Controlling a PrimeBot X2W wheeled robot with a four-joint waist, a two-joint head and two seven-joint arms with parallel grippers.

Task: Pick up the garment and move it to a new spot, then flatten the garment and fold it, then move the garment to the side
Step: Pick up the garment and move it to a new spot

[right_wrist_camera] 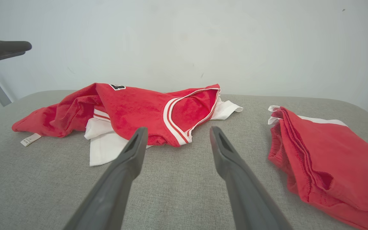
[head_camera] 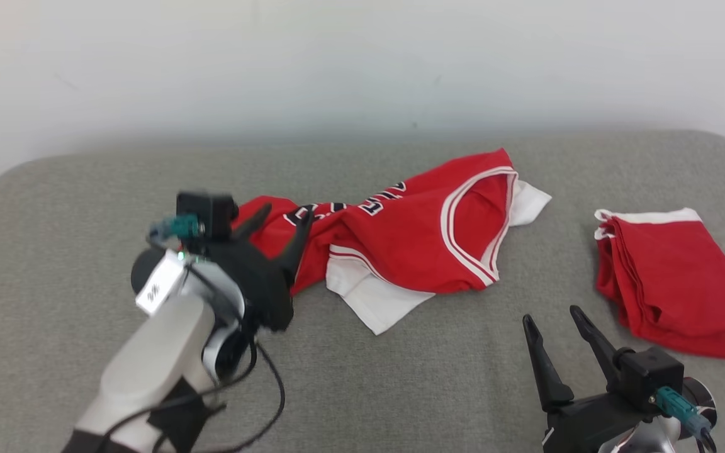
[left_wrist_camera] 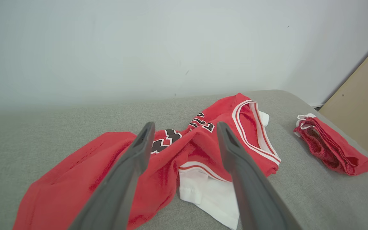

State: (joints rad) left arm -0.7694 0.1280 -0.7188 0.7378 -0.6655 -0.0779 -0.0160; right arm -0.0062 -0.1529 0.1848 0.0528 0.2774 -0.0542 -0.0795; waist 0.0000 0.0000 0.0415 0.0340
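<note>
two grippers: both stand with fingers spread wide and hold nothing. the left gripper (head_camera: 284, 214) hangs over the left end of the jersey, and the right gripper (head_camera: 552, 318) sits low at the right, clear of all cloth.
jersey: the jersey (head_camera: 400, 239) lies crumpled in the middle of the grey pad (head_camera: 400, 377), its striped armhole facing right. white cloth (head_camera: 369, 302) pokes out under its near edge and at its far right corner.
other piece: a second red garment (head_camera: 677, 277) lies folded near the pad's right edge, apart from the jersey. we take it as done and leave it alone.
step: we judge this to be the first step, the pick-up. nothing is lifted, flattened or folded yet.
next move: we would lower the left fingers onto the bunched left end and pinch it.
right arm: we would bring it in to the armhole side, so the cloth lifts without trailing.
doubt: we cannot tell whether the white cloth belongs to the jersey, so the pinch should catch both layers.
</note>
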